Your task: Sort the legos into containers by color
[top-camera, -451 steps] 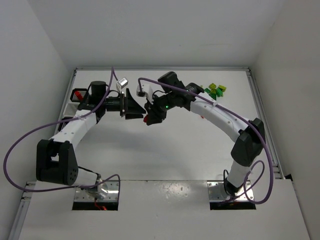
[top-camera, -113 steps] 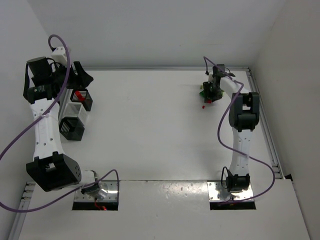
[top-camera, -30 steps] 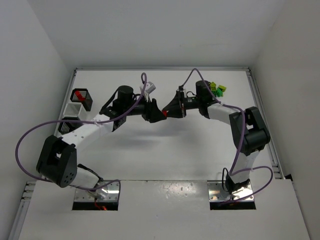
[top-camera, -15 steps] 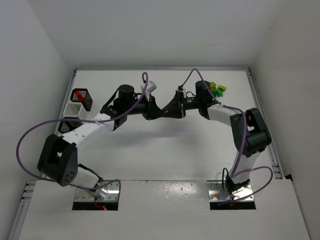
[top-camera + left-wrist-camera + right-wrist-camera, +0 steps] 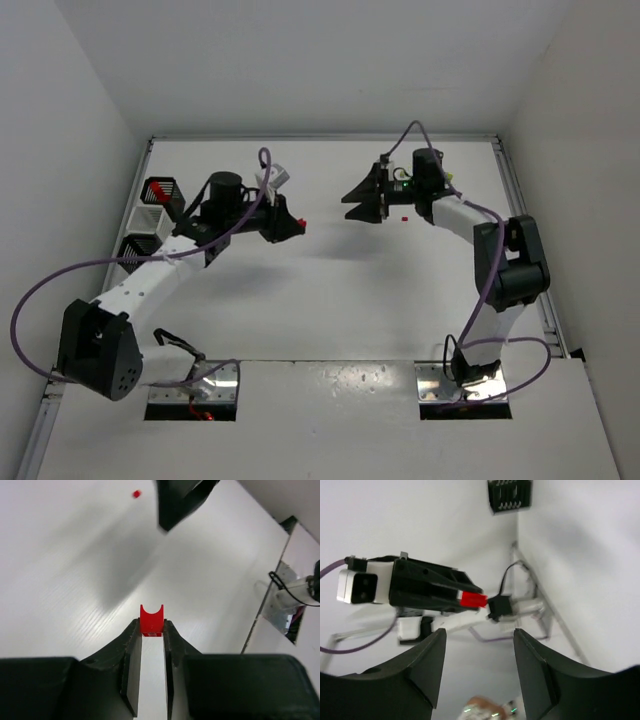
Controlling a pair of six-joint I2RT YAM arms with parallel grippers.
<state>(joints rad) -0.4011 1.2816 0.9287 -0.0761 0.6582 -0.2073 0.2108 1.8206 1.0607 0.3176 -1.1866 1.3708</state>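
White tabletop (image 5: pixel 330 300) below: my left jaws barely pinch a red lego (image 5: pixel 151 620), right jaws spread; jolts could drop it.

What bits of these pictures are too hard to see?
Near black bin: top view, the left arm covers part of it, so its inside is partly hidden.
Slatted bin: right wrist view, cut off by the top edge.
Loose red lego: top view, too small to tell its shape.
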